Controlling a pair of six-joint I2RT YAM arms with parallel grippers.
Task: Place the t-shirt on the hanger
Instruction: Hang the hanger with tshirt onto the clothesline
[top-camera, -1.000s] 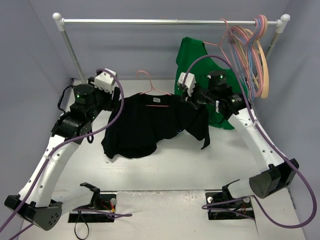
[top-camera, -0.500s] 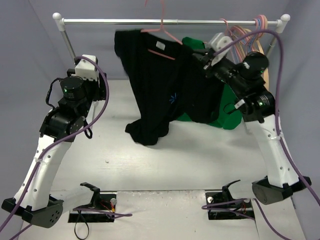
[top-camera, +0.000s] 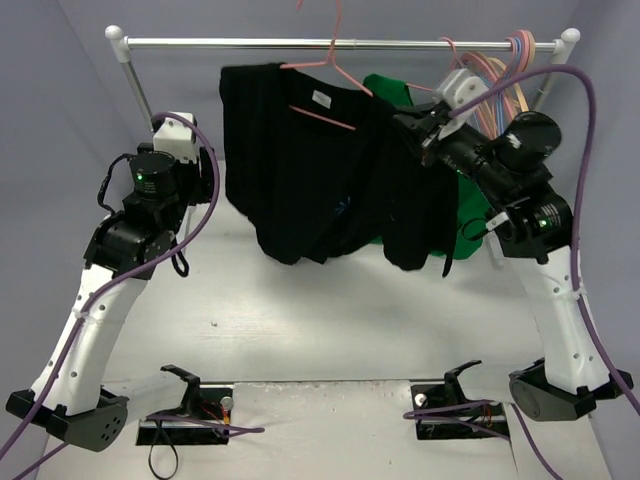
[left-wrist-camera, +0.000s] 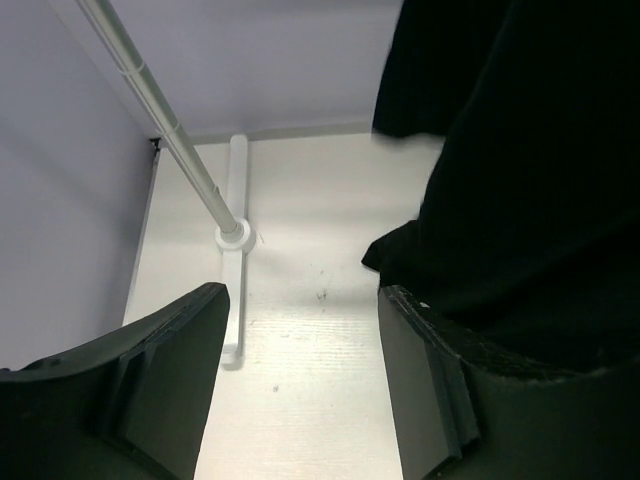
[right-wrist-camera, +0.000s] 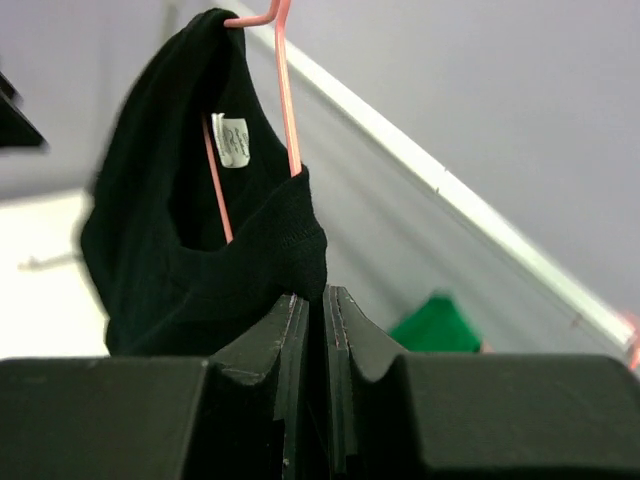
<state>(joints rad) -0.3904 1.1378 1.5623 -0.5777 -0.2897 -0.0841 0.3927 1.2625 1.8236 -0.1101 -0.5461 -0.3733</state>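
Note:
The black t-shirt (top-camera: 290, 170) hangs in the air on the pink wire hanger (top-camera: 322, 113), in front of the rail. The hanger's hook runs up past the rail and out of the top of the view. My right gripper (top-camera: 405, 125) is shut on the shirt's right shoulder. In the right wrist view the closed gripper (right-wrist-camera: 312, 292) pinches black cloth (right-wrist-camera: 170, 250) beside the pink wire (right-wrist-camera: 285, 110) and the white neck label (right-wrist-camera: 233, 140). My left gripper (top-camera: 205, 170) is open and empty to the left of the shirt, and its wrist view (left-wrist-camera: 300, 300) shows the shirt's hem (left-wrist-camera: 520, 200) at the right.
A silver rail (top-camera: 200, 43) spans the back on two slanted posts (left-wrist-camera: 170, 140). A green t-shirt (top-camera: 465, 215) hangs behind the black one. Several blue, pink and tan hangers (top-camera: 510, 90) hang at the rail's right end. White tabletop (top-camera: 330, 320) lies below.
My right gripper has lifted the t-shirt and hanger off the table up to rail height. My left arm has let go, pulled back to the left and stays open.

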